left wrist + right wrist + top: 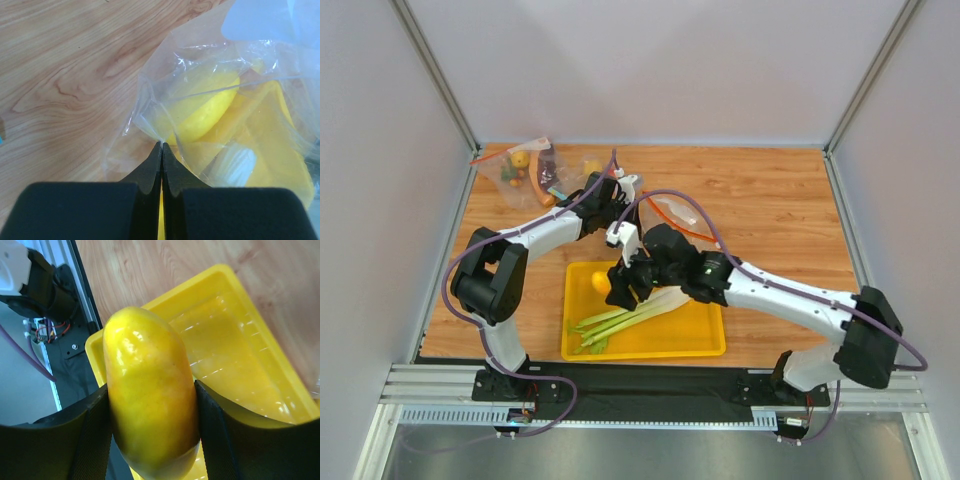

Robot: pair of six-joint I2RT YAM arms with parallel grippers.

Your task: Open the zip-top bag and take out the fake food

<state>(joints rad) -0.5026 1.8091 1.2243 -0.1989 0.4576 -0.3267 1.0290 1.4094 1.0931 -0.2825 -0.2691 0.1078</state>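
Above the near yellow tray (225, 345), the right gripper (151, 390) clamps the oval fruit (145, 360) while the left gripper (162, 149) pinches the zip-top bag (200, 60) shut-fingered; lowering and release should follow.

Bright, even light, soft shadows.
White shine sits on the fruit (147, 395) and the tray (227, 340). The bag (190, 65) glints and looks milky. The left hand (162, 146) close to its camera is dark and a bit blurry.
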